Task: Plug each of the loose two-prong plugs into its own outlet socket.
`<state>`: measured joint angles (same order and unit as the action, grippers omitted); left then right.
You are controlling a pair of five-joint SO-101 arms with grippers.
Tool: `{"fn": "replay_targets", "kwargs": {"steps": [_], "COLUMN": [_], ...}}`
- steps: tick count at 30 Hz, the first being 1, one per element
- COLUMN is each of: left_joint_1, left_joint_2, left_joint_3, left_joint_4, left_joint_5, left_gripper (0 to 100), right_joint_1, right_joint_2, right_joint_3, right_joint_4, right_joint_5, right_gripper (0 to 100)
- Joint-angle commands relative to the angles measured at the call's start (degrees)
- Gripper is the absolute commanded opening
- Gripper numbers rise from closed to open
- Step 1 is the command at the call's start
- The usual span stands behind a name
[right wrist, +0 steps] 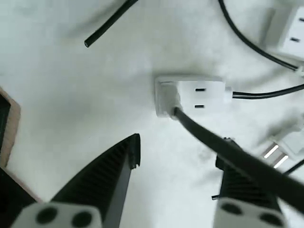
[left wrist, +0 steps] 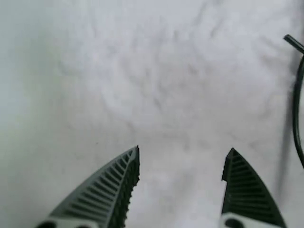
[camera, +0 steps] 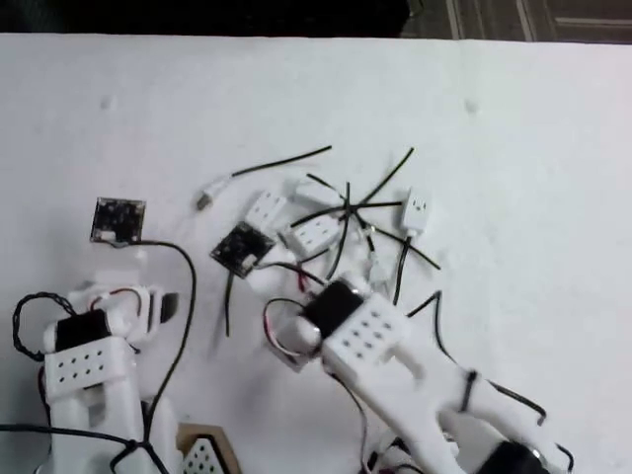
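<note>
The right arm's tool (right wrist: 183, 152) is hanging wide open, its black ribbed fingers (right wrist: 118, 166) spreading just above the white surface (right wrist: 71, 95) and gripping nothing. Ahead of the gap, a white rectangular plastic outlet socket with two dark slots (right wrist: 199, 95) is lying flat, a thin black wire (right wrist: 266, 94) running out of one end. A thick black cable (right wrist: 228, 147) is crossing in front of one finger and covering part of the socket's other end. Near that finger, a white two-prong plug with bright metal prongs (right wrist: 287, 142) is lying loose on the surface, apart from the socket. A second white socket block (right wrist: 289, 28) is sitting farther off.

From above, sockets and short black leads are lying in a loose tangle (camera: 346, 207) near the middle of the surface, and the right arm (camera: 365, 336) is leaning over its near side. A brown cardboard piece (camera: 188, 433) is lying at the near edge.

The left arm's tool (left wrist: 184, 156) is also gaping wide and holding nothing, hovering over bare surface well apart from the tangle.
</note>
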<state>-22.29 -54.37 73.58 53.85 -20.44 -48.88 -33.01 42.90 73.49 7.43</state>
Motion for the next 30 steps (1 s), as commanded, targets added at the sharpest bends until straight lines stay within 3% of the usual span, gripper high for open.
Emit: {"fn": "replay_targets", "kwargs": {"steps": [1,5,11,14,22,30], "left_joint_1": [3.47,9.36,16.13,20.35,37.32,48.31], "left_joint_2": [-1.36,-1.36,-1.36,-1.36,-1.36,-0.84], "left_joint_3": [-2.90,-6.24,-9.49,-11.60,-12.48,-12.22], "left_joint_4": [4.22,10.20,14.77,18.73,20.48,12.66], "left_joint_5": [-0.62,-1.85,1.76,2.11,8.26,12.04], "left_gripper": [28,28,28,28,28,28], "right_joint_1": [0.75,6.55,27.03,32.66,38.99,39.78], "right_joint_2": [-11.56,-22.29,-30.20,-30.99,-31.16,-31.08], "right_joint_3": [-2.90,-2.81,2.29,5.80,8.35,8.35], "right_joint_4": [4.44,7.52,6.11,1.27,-1.71,-1.45], "right_joint_5": [-0.62,-0.62,-0.70,-0.70,-0.70,-0.70], "right_gripper": [25.9,25.9,26.0,26.0,26.1,25.9]}}
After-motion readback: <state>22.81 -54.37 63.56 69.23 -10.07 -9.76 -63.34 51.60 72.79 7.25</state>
